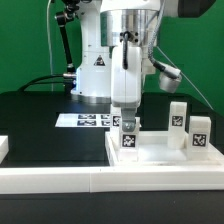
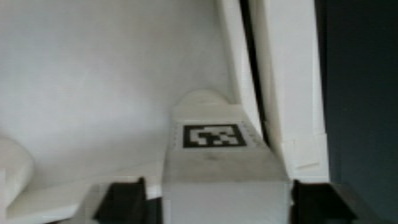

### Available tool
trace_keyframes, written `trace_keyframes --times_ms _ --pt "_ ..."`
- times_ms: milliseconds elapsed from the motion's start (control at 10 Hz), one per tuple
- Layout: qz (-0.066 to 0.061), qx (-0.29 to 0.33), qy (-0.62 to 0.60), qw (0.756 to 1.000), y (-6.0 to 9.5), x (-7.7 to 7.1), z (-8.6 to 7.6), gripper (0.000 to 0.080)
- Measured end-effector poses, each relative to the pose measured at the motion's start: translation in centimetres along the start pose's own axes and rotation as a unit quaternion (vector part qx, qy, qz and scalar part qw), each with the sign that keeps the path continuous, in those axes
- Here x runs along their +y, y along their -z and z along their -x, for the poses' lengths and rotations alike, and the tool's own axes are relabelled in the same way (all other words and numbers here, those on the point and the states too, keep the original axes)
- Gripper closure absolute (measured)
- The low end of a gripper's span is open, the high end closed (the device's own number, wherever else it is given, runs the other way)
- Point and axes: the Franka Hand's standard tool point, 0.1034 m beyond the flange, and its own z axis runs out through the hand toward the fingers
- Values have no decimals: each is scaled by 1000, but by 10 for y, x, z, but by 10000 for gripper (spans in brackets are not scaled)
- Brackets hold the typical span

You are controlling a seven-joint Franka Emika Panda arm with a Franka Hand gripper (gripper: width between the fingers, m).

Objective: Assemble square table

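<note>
leg point(image 1: 128, 137) upright, long axis vertical | tool point(image 1: 127, 112) releasing it | over tabletop point(image 1: 150, 157)

Square table top point(image 1: 150, 152) is showing plain white. Peg legs point(image 1: 178, 116) are showing white, each wearing a black-and-white square tag. Bench point(image 1: 40, 115) is showing black. Marker board point(image 1: 88, 120) is showing white with black tags. Backdrop point(image 1: 25, 40) is showing green.
</note>
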Motion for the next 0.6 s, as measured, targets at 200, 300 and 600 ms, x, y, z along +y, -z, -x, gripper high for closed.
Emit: trace_keyframes --times_ms 200,300,600 --pt "-7 -10 3 1000 11 0 20 186" --pt "-13 -17 2 1000 19 -2 26 161" --pt "-15 -20 11 1000 22 -1 36 151"
